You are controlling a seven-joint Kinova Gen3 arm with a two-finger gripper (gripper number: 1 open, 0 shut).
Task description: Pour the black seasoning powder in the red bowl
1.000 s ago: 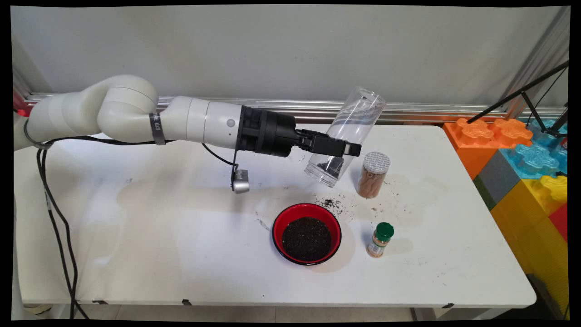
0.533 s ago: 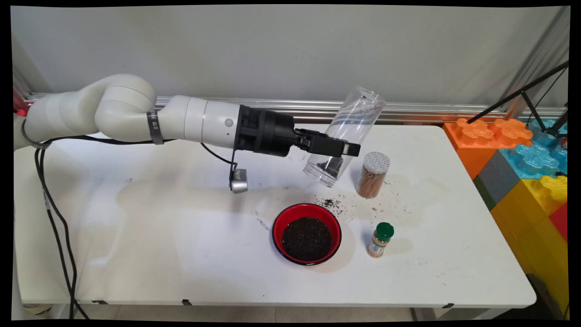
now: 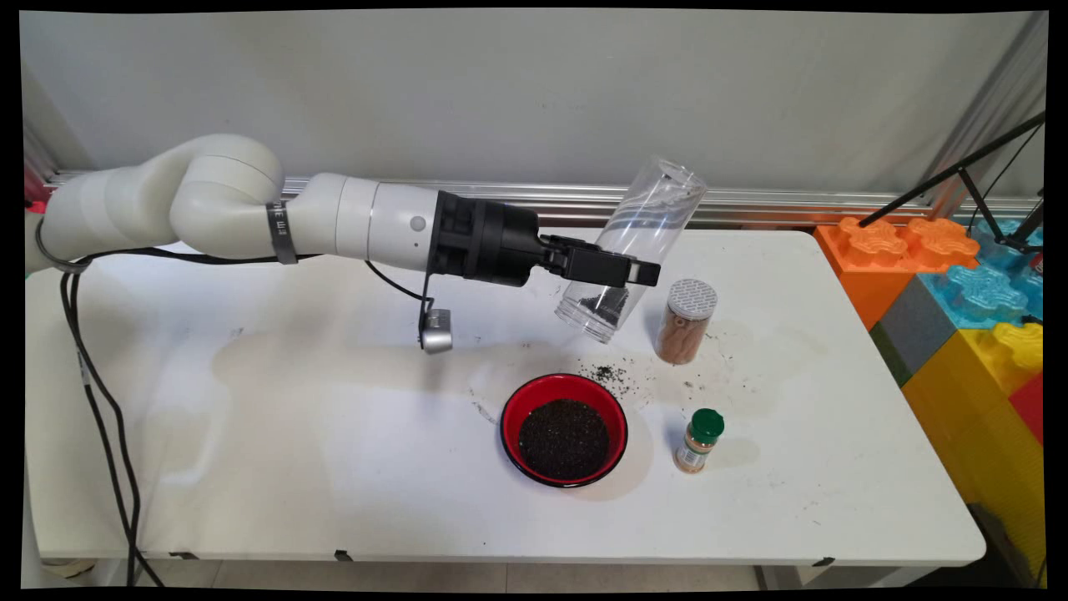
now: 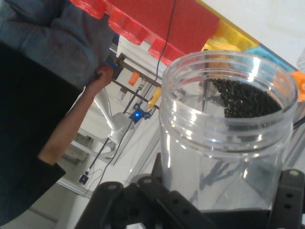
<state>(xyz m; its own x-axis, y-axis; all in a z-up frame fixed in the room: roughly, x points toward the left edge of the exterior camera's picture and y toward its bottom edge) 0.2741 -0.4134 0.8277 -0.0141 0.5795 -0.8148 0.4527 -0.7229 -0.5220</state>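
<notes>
My gripper (image 3: 622,274) is shut on a clear plastic jar (image 3: 632,250), held above the table's far middle. The jar is tilted with its open mouth down and to the left, and a small heap of dark grains lies near the mouth. In the hand view the jar (image 4: 224,138) fills much of the frame's right half, between the black fingers (image 4: 289,191), with the dark grains (image 4: 245,98) against its far wall. A red bowl (image 3: 564,429) full of dark grains sits on the table below and in front of the jar. Spilled grains (image 3: 609,372) lie just behind the bowl.
A jar with a white perforated lid (image 3: 686,321) stands right of the held jar. A small green-capped spice bottle (image 3: 699,440) stands right of the bowl. Big coloured blocks (image 3: 959,292) are stacked off the table's right end. A person (image 4: 43,95) shows in the hand view.
The arm and the held jar have drifted slightly up and to the left. The jar's tilt looks the same, and the bowl and bottles have stayed put.
</notes>
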